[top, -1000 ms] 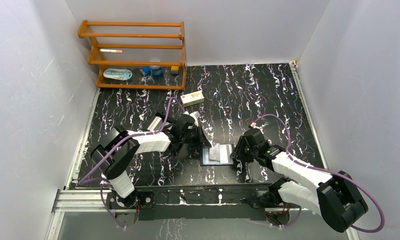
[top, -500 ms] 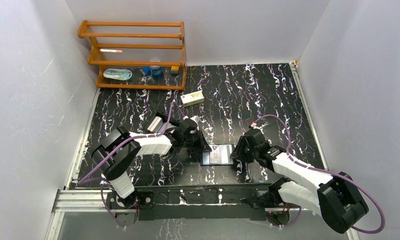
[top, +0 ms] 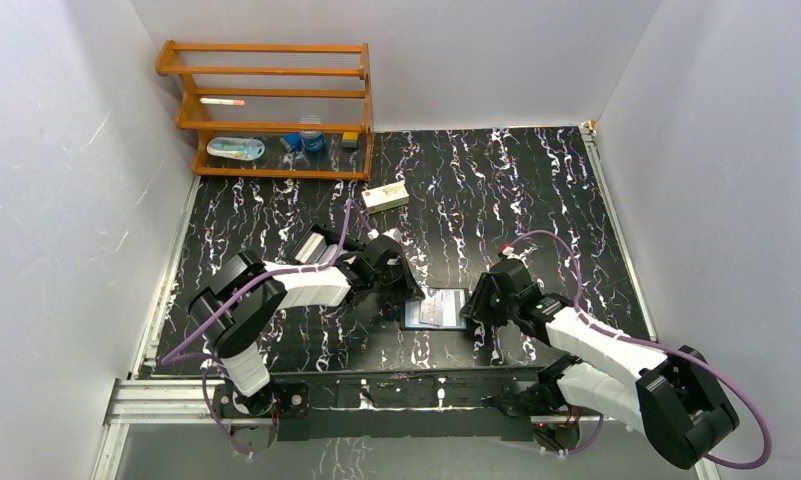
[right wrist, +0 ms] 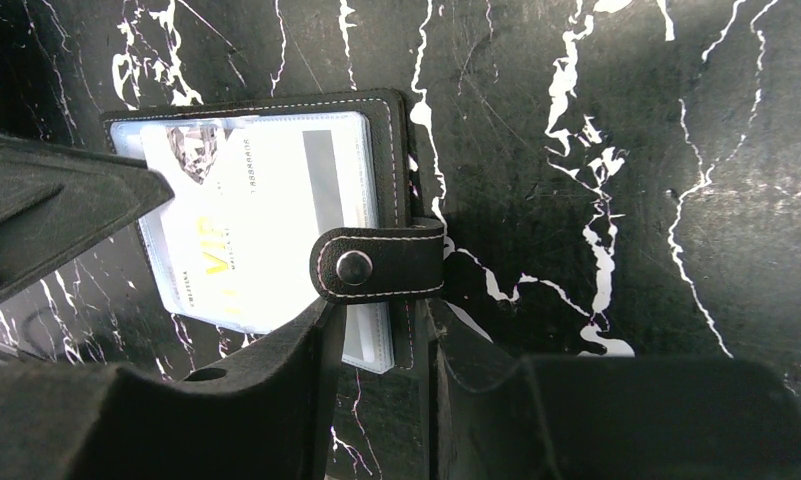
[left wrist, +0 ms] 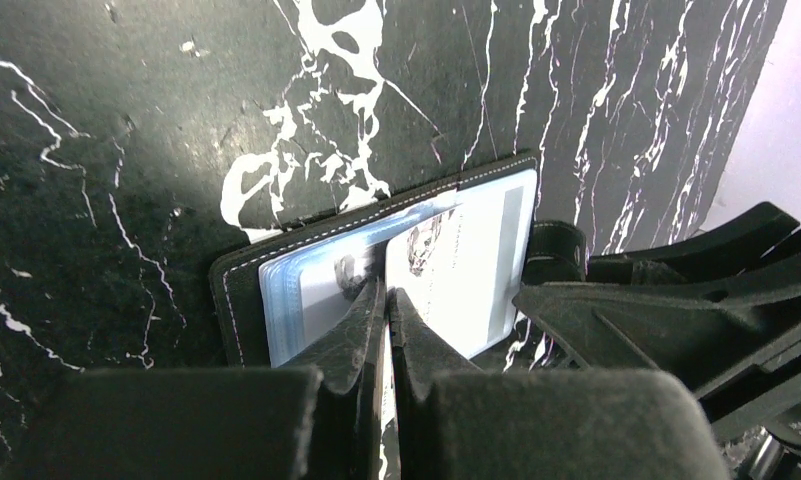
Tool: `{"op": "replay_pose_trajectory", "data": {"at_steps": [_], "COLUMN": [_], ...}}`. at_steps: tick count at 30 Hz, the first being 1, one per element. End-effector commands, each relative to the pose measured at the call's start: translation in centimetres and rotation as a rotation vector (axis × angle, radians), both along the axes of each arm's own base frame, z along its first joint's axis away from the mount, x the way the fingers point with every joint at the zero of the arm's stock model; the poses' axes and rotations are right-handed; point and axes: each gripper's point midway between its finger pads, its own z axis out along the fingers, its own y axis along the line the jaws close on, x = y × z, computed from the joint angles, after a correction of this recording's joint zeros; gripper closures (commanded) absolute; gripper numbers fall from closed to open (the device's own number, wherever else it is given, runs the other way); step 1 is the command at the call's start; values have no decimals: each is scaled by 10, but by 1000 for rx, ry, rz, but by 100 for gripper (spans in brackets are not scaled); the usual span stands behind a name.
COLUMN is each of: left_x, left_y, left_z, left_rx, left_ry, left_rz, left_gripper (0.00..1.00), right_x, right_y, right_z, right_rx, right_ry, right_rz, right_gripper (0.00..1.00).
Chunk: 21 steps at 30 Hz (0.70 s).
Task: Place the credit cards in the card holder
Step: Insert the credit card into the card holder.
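Insertion is the step we read here. The card holder (top: 410, 318) lies open and flat on the table (top: 536, 190), close to the near edge and about midway between the left and right edges, with one end effector on each side of it. A pale credit card (left wrist: 471, 265) lies over the glossy sleeve. We cannot tell how far its leading edge sits under the plastic, if it does at all.

The left end effector (left wrist: 384, 298) is fully closed, its two fingers pressed together into one narrow tip. That tip meets the card's edge on the side toward the table's left edge. A thin pale sliver shows between the fingers, but we cannot say whether it is card or only light. We therefore treat this as a closed tip bearing on the card, not a sure pinch. A closed tip suits the job, in our judgement, because it gives a stiff point for nudging a thin card sideways into the sleeve.

The right end effector (right wrist: 376, 335) stands partly open and grips nothing that we can see. One finger lies over the holder's inside and the other over the bare table beyond, straddling the holder's right border beside the snap tab (right wrist: 376, 265). We take this as bracing: a light wallet would slide under a sideways push, and a stop on the far side keeps it in place. The tab lies folded inward over the sleeve's border and may snag the card.
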Motion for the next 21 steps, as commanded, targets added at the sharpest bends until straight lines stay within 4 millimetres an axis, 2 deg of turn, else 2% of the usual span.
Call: {"op": "replay_pose_trajectory", "data": {"at_steps": [1, 8, 21], "left_x": [10, 9, 5], "left_y": [10, 11, -2], "left_z": [-8, -12, -15], "left_rx": [87, 84, 56], "left_ry": [-33, -27, -42], "left_rz": [36, 60, 82], "left_gripper": [100, 100, 100], "right_x": [-11, -12, -14], "right_y": [-4, -4, 6], "right_z": [-12, -12, -15], "right_rx": [-3, 0, 57], "right_ry": [36, 35, 67], "right_rz": [4, 6, 0], "right_gripper": [60, 60, 60]}}
